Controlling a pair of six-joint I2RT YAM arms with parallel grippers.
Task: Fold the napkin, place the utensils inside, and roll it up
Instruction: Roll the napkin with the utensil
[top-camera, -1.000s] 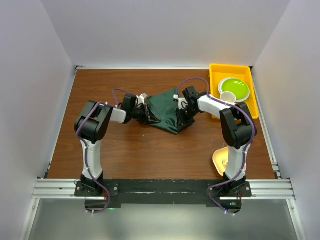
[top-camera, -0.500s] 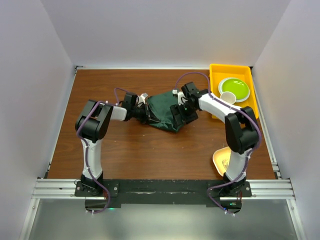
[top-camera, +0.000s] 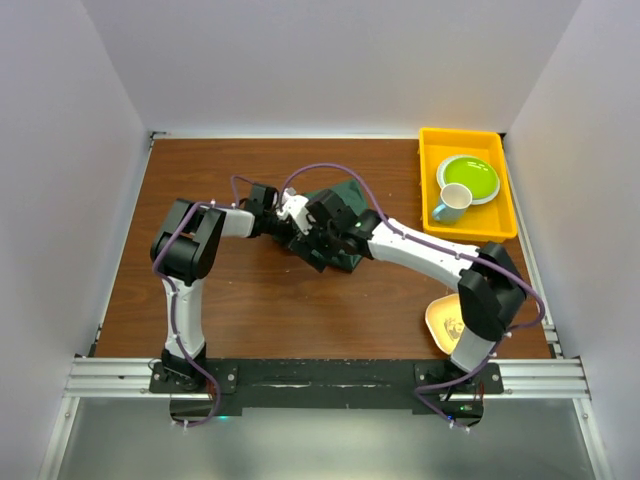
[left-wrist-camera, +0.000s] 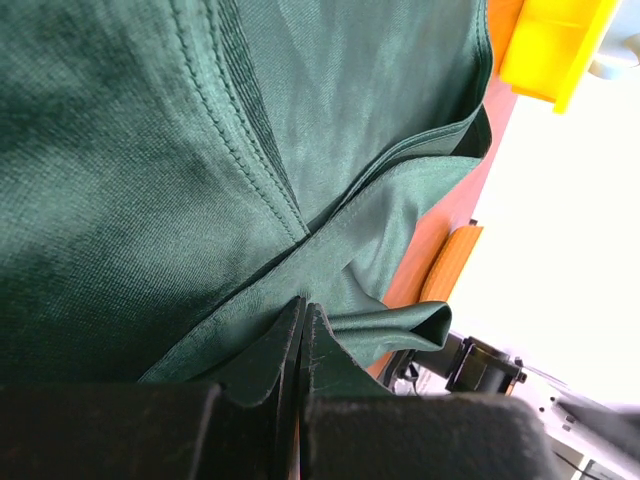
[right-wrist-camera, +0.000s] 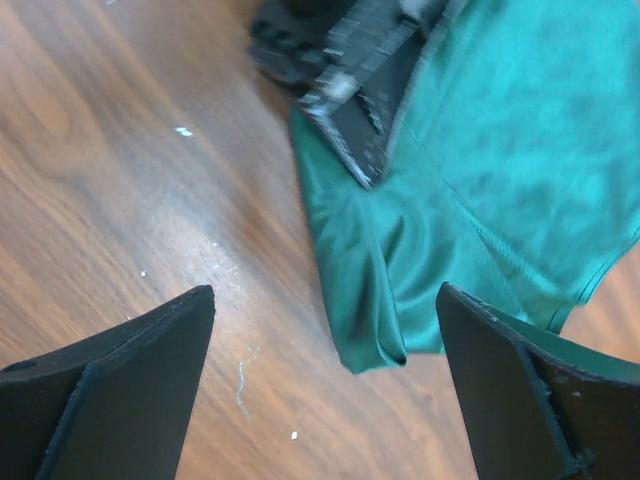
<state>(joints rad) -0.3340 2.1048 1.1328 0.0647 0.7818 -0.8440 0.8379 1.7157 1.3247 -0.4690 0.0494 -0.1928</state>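
Observation:
The dark green napkin (top-camera: 345, 190) lies bunched in the middle of the wooden table, mostly under my two arms. My left gripper (top-camera: 290, 228) is at its left edge, and in the left wrist view this gripper (left-wrist-camera: 300, 308) is shut on a fold of the napkin (left-wrist-camera: 200, 180). My right gripper (top-camera: 312, 240) has reached across the cloth. In the right wrist view it (right-wrist-camera: 325, 292) stands wide open above the table, with a folded corner of the napkin (right-wrist-camera: 375, 300) below it, untouched. The left fingers (right-wrist-camera: 360, 130) show there on the cloth's edge. The utensils are out of view.
A yellow tray (top-camera: 426, 180) at the back right holds a green plate (top-camera: 470, 175) and a cup (top-camera: 452, 203). A pale orange dish (top-camera: 440, 320) sits by the right arm's base. White walls enclose the table on three sides.
My right gripper has opened and let go of the napkin's right side, and its arm has swung left across the cloth toward the left gripper. The left gripper has stayed put, shut.

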